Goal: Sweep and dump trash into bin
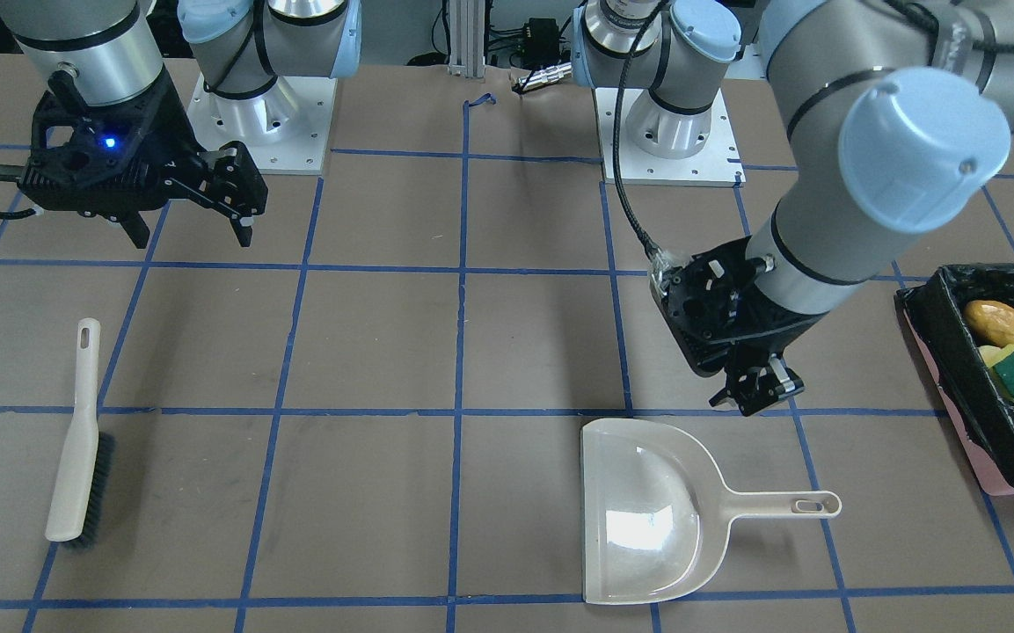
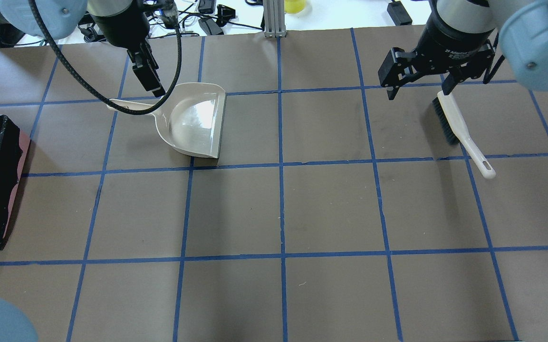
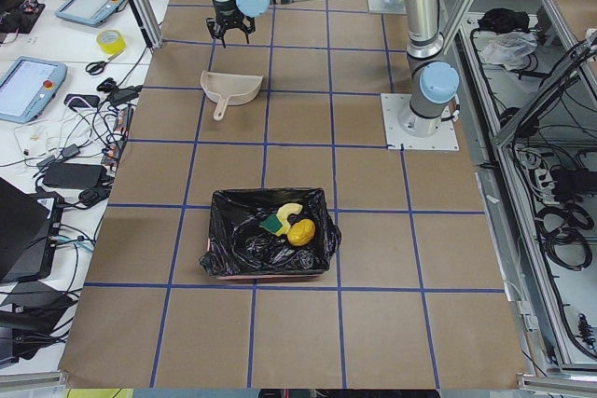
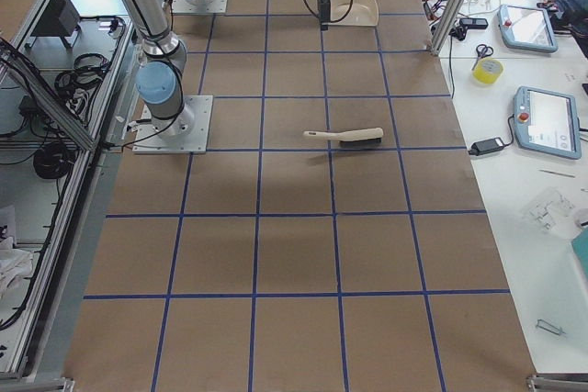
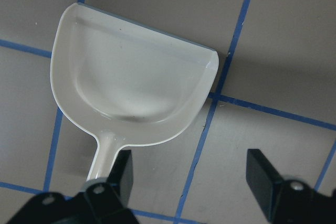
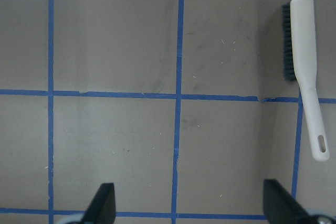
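1. Trash (image 1: 999, 322) lies inside the bin (image 1: 955, 378) at the counter's (image 1: 383, 352) end, so the dumping seems done.
2. From overhead, the dustpan (image 2: 193, 123) lies flat and empty, and the left end effector (image 2: 152, 88) hangs above its handle.
3. Left wrist view: its jaws stand wide and hold nothing.
4. Right wrist view: the right end effector (image 6: 190, 198) is also wide and empty. The brush (image 6: 307, 72) lies apart from it on the counter, as if set aside.
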{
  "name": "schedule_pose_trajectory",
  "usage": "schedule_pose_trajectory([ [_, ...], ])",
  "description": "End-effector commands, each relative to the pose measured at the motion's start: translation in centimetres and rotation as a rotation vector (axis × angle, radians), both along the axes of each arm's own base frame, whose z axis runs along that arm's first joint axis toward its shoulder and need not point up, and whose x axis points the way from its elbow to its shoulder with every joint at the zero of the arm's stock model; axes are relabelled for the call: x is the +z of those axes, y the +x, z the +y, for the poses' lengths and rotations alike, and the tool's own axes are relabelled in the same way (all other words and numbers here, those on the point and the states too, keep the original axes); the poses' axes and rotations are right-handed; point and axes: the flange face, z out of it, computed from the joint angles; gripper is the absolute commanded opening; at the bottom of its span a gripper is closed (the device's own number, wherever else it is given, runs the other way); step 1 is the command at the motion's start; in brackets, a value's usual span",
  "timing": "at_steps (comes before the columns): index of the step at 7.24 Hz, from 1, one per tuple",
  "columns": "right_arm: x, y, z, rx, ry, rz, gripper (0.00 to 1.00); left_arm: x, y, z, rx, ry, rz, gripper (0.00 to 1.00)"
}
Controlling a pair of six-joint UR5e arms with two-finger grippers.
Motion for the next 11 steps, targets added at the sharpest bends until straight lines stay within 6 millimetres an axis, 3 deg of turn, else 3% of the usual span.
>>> schedule_pose_trajectory([
  [1, 0.1, 0.0, 0.0, 0.0, -0.001, 0.0, 1.0, 4.7, -0.2, 4.2, 0.23, 0.0, -0.002, 0.84],
  [3, 0.0, 0.0, 0.0, 0.001, -0.001, 0.0, 1.0, 7.3, -0.2, 7.5, 0.467, 0.002, -0.009, 0.85],
  [6, 0.0, 0.0, 0.0, 0.0, -0.001, 0.0, 1.0, 7.1, 0.1, 10.8, 0.717, 0.017, -0.021, 0.93],
  [8, 0.1, 0.0, 0.0, -0.005, -0.004, -0.002, 1.0, 7.2, 0.7, 10.6, 0.883, 0.007, -0.009, 1.0],
  [11, 0.1, 0.0, 0.0, -0.009, -0.004, -0.002, 1.0, 8.1, 0.8, 10.5, 0.89, -0.045, 0.009, 1.0],
])
